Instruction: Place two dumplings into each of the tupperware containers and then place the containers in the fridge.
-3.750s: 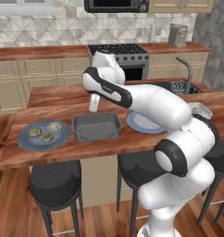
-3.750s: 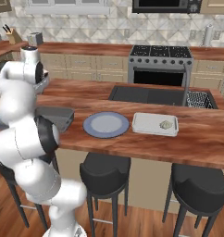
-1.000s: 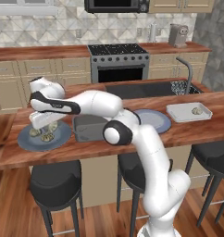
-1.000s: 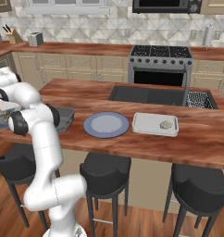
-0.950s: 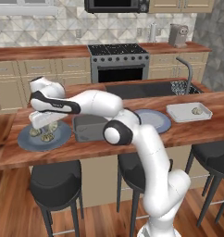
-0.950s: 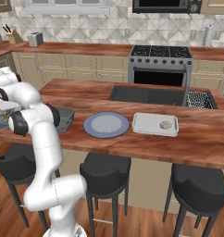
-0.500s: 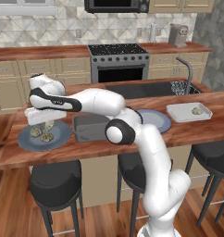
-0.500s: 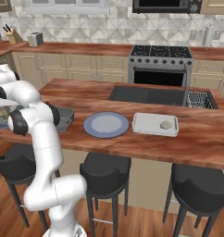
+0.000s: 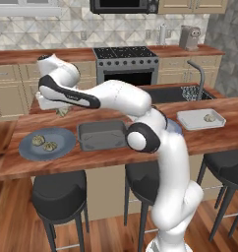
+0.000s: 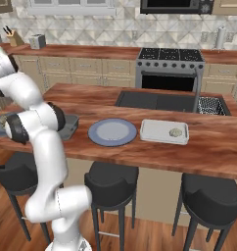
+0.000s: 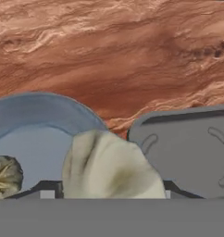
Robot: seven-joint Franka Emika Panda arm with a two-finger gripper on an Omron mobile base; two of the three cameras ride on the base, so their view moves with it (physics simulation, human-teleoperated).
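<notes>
While the gripper [image 9: 62, 111] hangs above the left end of the island counter [image 9: 116, 152], it is closed on a dumpling [image 11: 111, 169] that sits squarely between its dark finger tips in the hand view, lifted clear of the blue-grey plate [image 9: 47, 143] beneath it. Just under and slightly toward the robot from the hand, that plate carries two more dumplings [image 9: 44, 143] lying side by side, and one of them shows at the lower left of the hand view. Beside the plate, toward the middle of the counter, sits the dark grey pan [image 9: 102, 135], which is one of the task's containers. Beyond the pan comes a second, empty blue-grey plate [image 10: 112, 132], and then the other tupperware container [image 10: 164, 131], a shallow pale tray lying with its long side along the counter and already holding one dumpling [image 10: 176, 132] near its far end. So the relation that matters is sideways: that container lies well apart from the gripper, far along the counter to the robot's right, past both the pan and the empty plate, and my judgement is that the held dumpling must be carried across that whole stretch and let go over the tray's free half. Farther back stand the sink [image 10: 162, 101] and the steel oven [image 10: 170, 68] against the rear wall
</notes>
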